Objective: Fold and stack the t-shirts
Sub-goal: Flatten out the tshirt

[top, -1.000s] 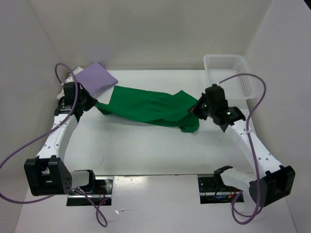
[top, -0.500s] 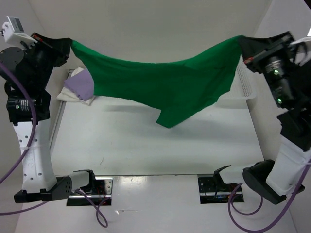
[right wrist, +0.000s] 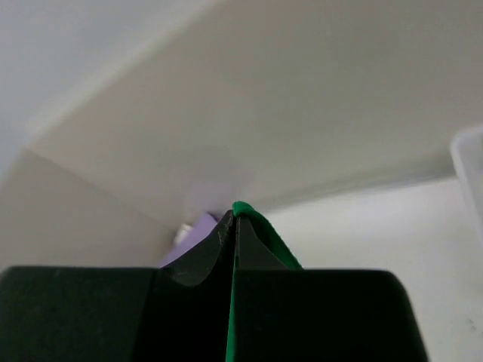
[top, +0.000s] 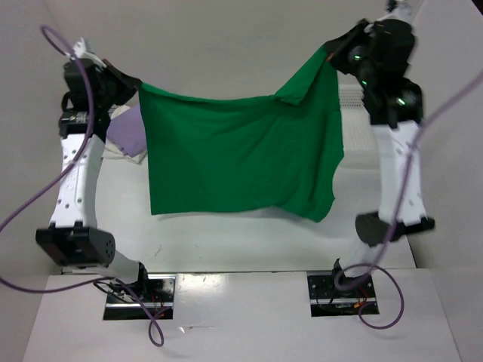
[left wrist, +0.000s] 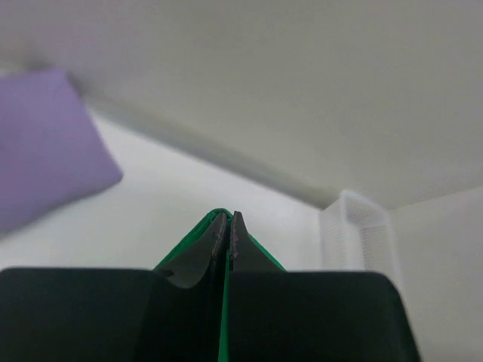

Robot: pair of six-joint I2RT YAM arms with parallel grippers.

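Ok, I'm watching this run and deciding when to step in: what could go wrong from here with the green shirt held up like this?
1. The left gripper and right gripper pinch only a thin edge of the green shirt at their tips; a corner might slip out.
2. The cloth by the right gripper is folded over, so it may land creased.
3. The lilac shirt lies near the hanging left edge and could get dragged.

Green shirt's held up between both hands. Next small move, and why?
Probably lower both hands together, laying the green shirt flat on the table: left hand and right hand are each shut on a top corner, and it hangs spread open.
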